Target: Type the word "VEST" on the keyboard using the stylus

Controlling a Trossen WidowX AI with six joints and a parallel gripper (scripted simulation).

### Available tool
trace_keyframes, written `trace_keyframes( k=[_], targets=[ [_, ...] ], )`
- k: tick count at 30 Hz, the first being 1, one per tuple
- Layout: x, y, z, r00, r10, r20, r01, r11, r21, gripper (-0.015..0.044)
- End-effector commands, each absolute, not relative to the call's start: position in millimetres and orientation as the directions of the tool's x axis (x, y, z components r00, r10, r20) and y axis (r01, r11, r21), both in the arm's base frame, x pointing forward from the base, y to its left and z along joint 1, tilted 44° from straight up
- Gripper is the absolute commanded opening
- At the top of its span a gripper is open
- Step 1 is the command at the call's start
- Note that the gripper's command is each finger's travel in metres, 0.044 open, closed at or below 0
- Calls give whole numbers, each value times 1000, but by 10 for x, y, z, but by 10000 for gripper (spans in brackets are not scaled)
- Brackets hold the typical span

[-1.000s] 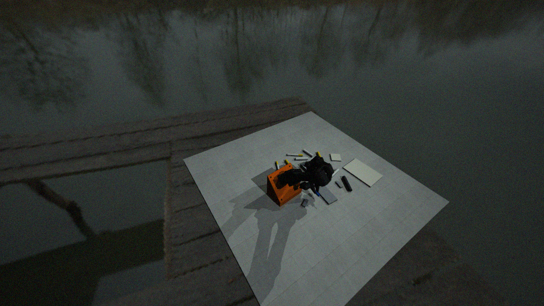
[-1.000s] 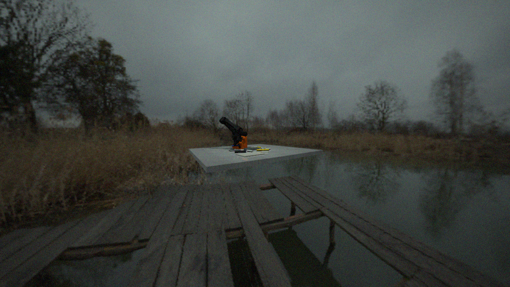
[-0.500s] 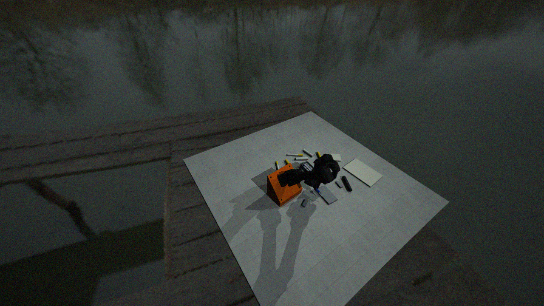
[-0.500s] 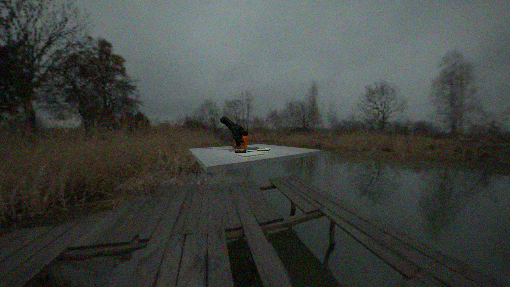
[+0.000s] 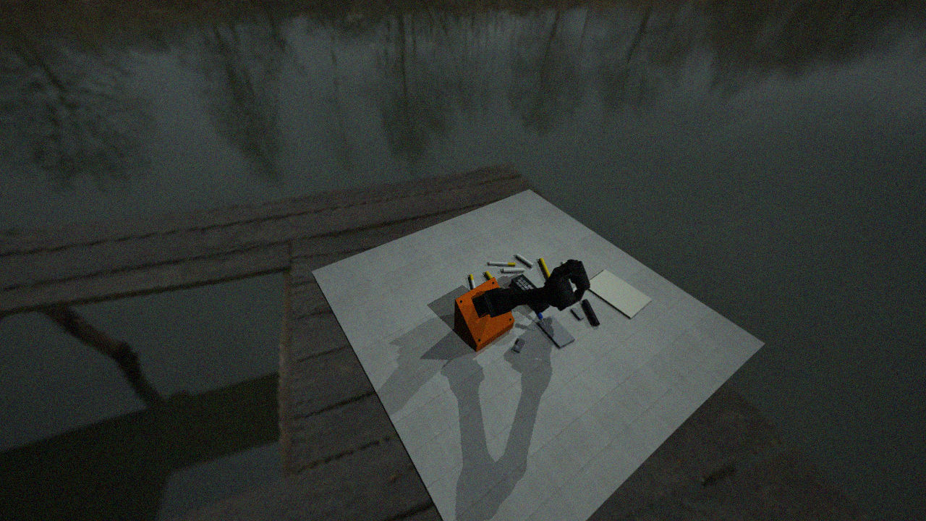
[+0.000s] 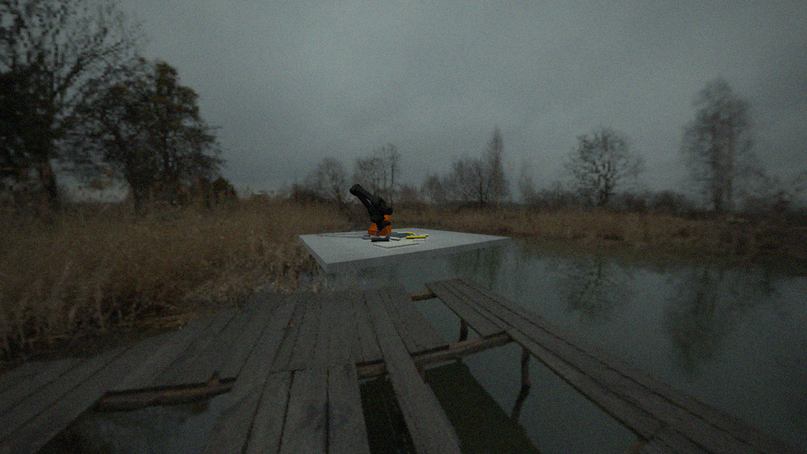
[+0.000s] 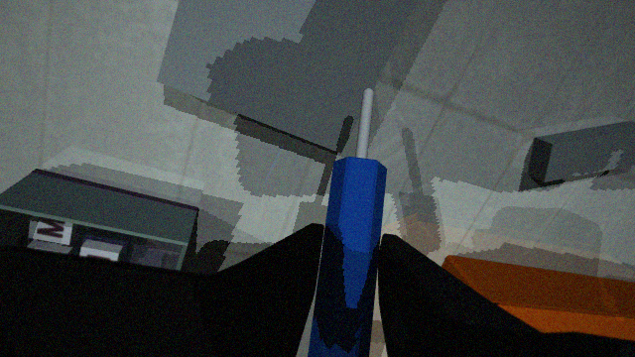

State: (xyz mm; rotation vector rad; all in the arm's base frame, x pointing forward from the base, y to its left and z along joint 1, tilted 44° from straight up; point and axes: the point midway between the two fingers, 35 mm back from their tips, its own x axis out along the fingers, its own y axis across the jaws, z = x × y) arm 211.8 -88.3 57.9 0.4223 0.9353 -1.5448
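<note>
Item one: one stylus (image 7: 356, 208), blue barrel with a pale thin tip, clamped between my gripper (image 7: 350, 239)'s two black fingers; the jaws stand narrowly apart, closed on the barrel, and the tip points down at the desk (image 5: 582, 401).

One keyboard (image 7: 99, 223): low and left of the jaws in the wrist view, a single key marked M readable. From the top view I see only a dark keyed patch beside the arm.

One orange base (image 5: 482, 314), right of the jaws at the wrist.

One grey slab (image 5: 555, 331) ahead of the tip.

One pale pad (image 5: 619, 292) and one black bar (image 5: 589, 311), seen from above and in the exterior view.

Yellow-tipped sticks (image 5: 501, 263): about five from above; the exterior view blurs them together.
</note>
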Motion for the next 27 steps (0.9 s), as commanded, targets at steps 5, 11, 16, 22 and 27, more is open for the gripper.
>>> trace_keyframes(
  k=[5, 11, 16, 22, 27],
  targets=[
    [2287, -759, 561, -280, -512, -812, 917, 107, -384, 0],
    [2420, -655, 567, -317, -395, -862, 900, 163, -405, 0],
    [2537, -561, 585, -340, -291, -894, 888, 213, -407, 0],
    [2683, -448, 622, -359, -160, -920, 879, 275, -390, 0],
    [2809, -357, 665, -365, -49, -930, 875, 323, -361, 0]
  ],
)
